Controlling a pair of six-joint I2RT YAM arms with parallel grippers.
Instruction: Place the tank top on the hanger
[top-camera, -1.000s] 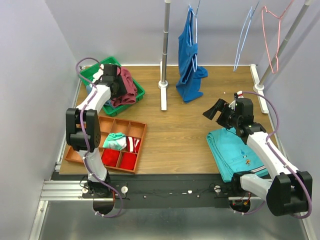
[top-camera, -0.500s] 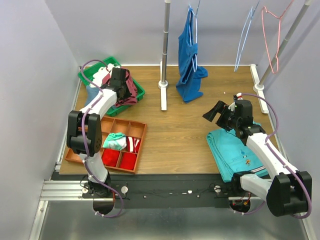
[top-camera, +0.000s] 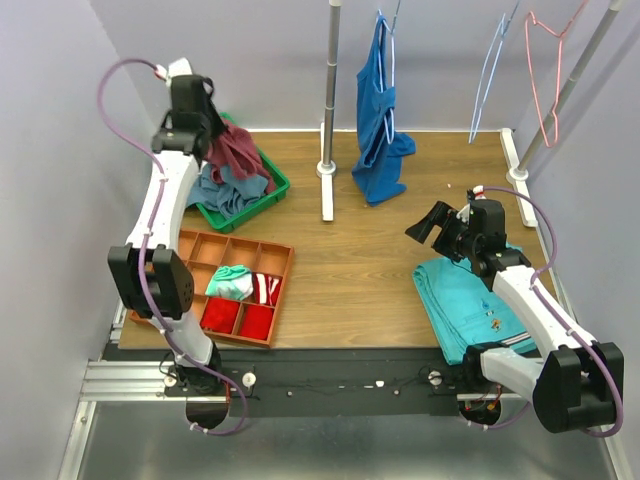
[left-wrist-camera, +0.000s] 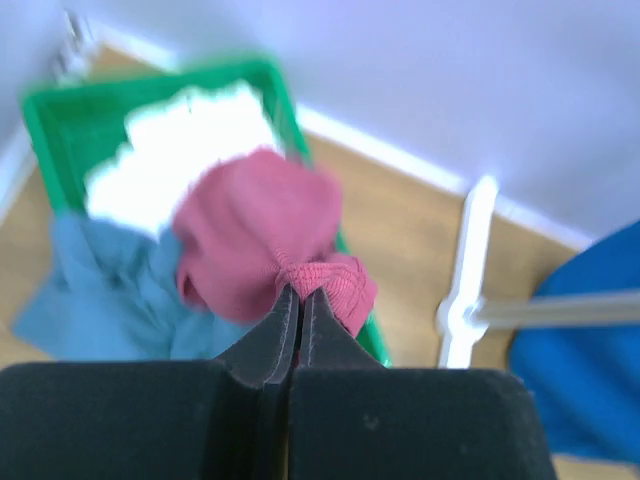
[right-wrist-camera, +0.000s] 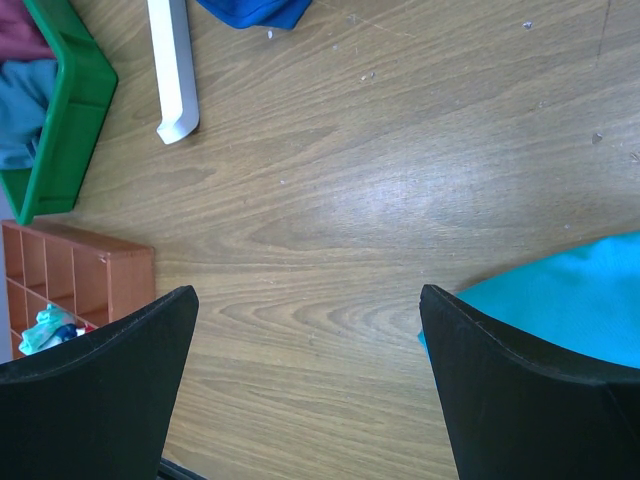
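**Left end effector.** The left end effector (left-wrist-camera: 298, 300) is closed to a narrow slit on a bunched fold of the tank top (left-wrist-camera: 262, 228). The grip is a pinch on one small fold, probably so that the rest of the cloth can hang free and drape open. The arm is raised above the far corner of the bin (top-camera: 272, 186). The tank top hangs from the tips, with its lower part reaching the bin's contents.

**Right end effector.** The right end effector (right-wrist-camera: 308, 298) stands wide and holds nothing. It hovers over the bare desk (right-wrist-camera: 400, 190), well to the right of the bin and just beside the trousers (top-camera: 470, 300). This reads as a waiting pose, ready to take a second hold.

**Hanger.** The hanger (top-camera: 490, 70) hangs far to the right of the bin, beyond the blue top (top-camera: 378, 110) and beside a pink hanger (top-camera: 545, 70). The tank top is well apart from it, so the carry is not yet done.

**Limits of view.**
- The left wrist view is blurred.
- The straps and neckline cannot be made out in the bunched cloth.
- A white patch (left-wrist-camera: 180, 150) in the bin is washed out and cannot be identified.
- Grey-blue cloth (top-camera: 225, 192) lies under the tank top. Whether the two are tangled cannot be told.
- The hanger's hook is cut off at the top edge.
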